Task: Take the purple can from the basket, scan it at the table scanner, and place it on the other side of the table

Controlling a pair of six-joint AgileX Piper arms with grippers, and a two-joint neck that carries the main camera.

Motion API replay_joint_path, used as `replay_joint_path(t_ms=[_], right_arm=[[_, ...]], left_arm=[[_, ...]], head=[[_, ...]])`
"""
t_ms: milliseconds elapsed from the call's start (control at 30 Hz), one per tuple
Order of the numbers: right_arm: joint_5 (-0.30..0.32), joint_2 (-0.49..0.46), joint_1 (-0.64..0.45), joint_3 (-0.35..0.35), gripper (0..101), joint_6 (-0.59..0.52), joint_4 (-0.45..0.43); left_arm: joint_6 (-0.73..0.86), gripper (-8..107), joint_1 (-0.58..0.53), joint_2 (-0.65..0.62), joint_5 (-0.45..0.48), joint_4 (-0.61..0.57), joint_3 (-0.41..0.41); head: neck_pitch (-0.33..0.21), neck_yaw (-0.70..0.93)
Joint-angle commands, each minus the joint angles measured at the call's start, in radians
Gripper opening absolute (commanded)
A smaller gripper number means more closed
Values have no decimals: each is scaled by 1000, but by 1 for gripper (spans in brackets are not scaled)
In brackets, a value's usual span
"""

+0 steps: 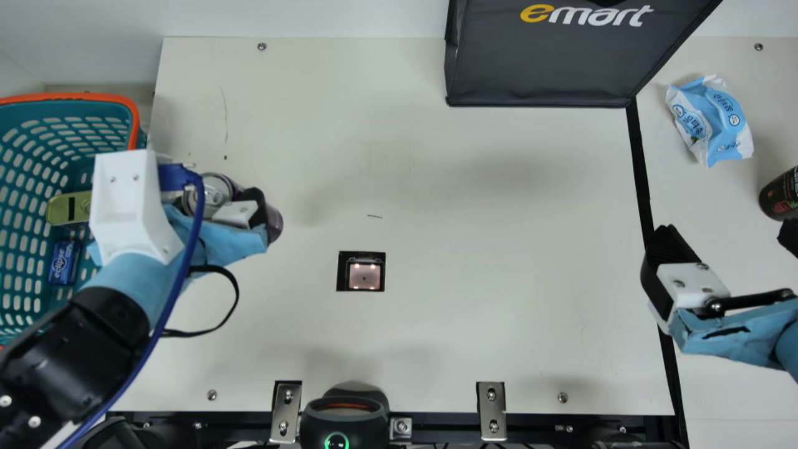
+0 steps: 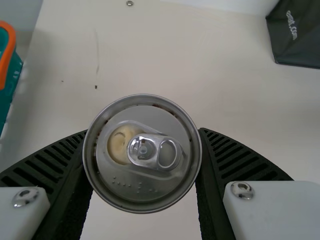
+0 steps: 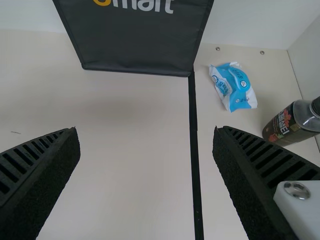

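In the main view my left gripper (image 1: 227, 202) is just right of the teal basket (image 1: 134, 115), shut on the purple can (image 1: 273, 223), which is held tilted over the table. The left wrist view shows the can's silver top (image 2: 142, 155) between both ribbed fingers of the left gripper (image 2: 142, 165). The table scanner (image 1: 364, 276) lies to the right of the can and nearer the front edge. My right gripper (image 1: 726, 234) stands open over the table's right part; in the right wrist view nothing is between the fingers of the right gripper (image 3: 146, 135).
A dark bag (image 1: 548, 68) stands at the back. Right of the black line lie a blue-white packet (image 1: 711, 121) and a dark bottle (image 1: 780, 194). The basket holds a green tin (image 1: 67, 209) and a small blue pack (image 1: 63, 262). A black device (image 1: 345, 415) sits at the front edge.
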Motion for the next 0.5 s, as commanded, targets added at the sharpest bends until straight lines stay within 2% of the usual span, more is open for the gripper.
replay_joint_path(t_ms=[0,467], right_arm=[[0,0,0,0,95,0,0],[0,0,0,0,95,0,0]], left_arm=[[-53,-8,-80,1,23,9,0],[-254,-8,-361,77,99,47,-23]], head=[[-30,2],[-30,2]])
